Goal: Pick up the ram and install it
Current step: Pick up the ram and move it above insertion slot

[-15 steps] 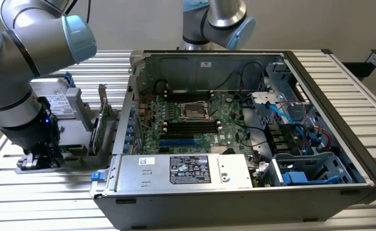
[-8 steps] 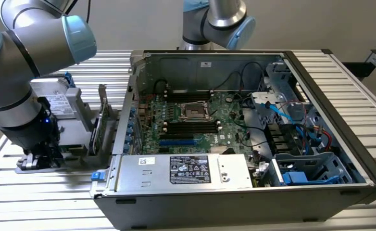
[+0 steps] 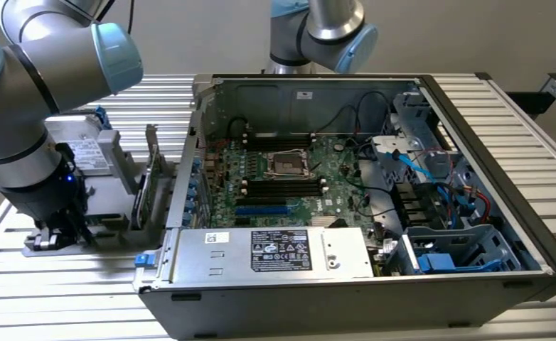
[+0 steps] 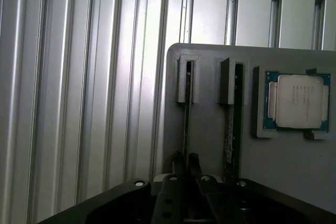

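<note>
Two rams stand edge-on in the slots of a grey holder (image 4: pixel 210 103). My gripper (image 4: pixel 186 162) sits over the left ram (image 4: pixel 186 114); its two dark fingertips (image 4: pixel 178 162) press against either side of the thin stick, so it is shut on it. The second ram (image 4: pixel 230 129) stands in the neighbouring slot, untouched. In the exterior view, my gripper (image 3: pixel 55 231) is down at the holder (image 3: pixel 107 206), at the exterior view's left beside the open computer case (image 3: pixel 202 142). The motherboard's black memory slots (image 3: pixel 283 186) lie inside the case.
A square silver processor (image 4: pixel 298 102) rests in a recess of the holder. A green expansion card (image 3: pixel 150 177) stands upright in the holder, on the side nearest the case. The power supply (image 3: pixel 269 250) fills the case's front left. A second arm (image 3: pixel 316 28) stands behind the case. The ribbed metal table (image 4: pixel 79 103) surrounds everything.
</note>
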